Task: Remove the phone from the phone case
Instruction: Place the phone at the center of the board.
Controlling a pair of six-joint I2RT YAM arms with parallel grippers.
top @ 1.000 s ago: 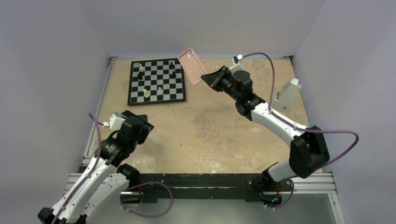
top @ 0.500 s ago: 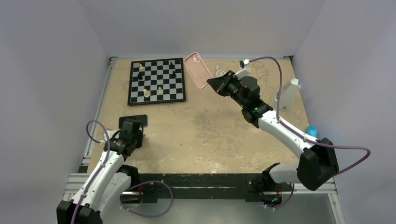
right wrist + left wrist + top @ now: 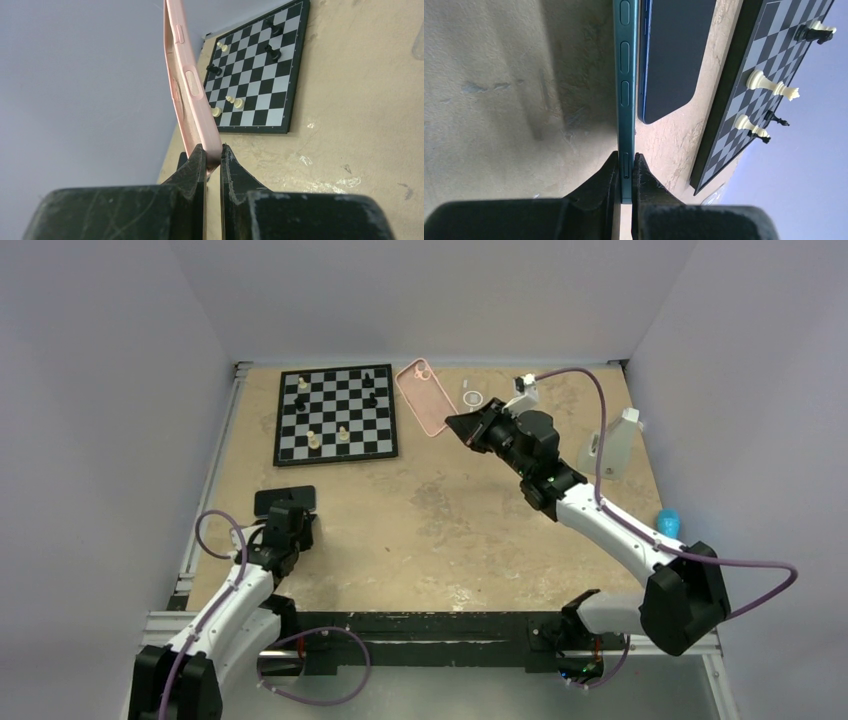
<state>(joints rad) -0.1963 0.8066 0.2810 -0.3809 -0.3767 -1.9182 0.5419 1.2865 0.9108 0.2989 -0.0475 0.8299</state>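
top external: right claw clamps pink phone case near chessboard; left claw pinches teal-edged phone.

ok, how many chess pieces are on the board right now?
6. White pieces: one far-left, two in the near rows. Black pieces: one just nearer than the far-left white, two far-right. None looks hidden.

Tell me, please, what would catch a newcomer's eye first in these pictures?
First, the thin pink phone-sized shell, held up by the right gripper near the table's far edge, just right of the black-and-white chessboard. Then the slim teal-edged phone, pinched on its edge by the left gripper next to a dark flat phone lying on the table.
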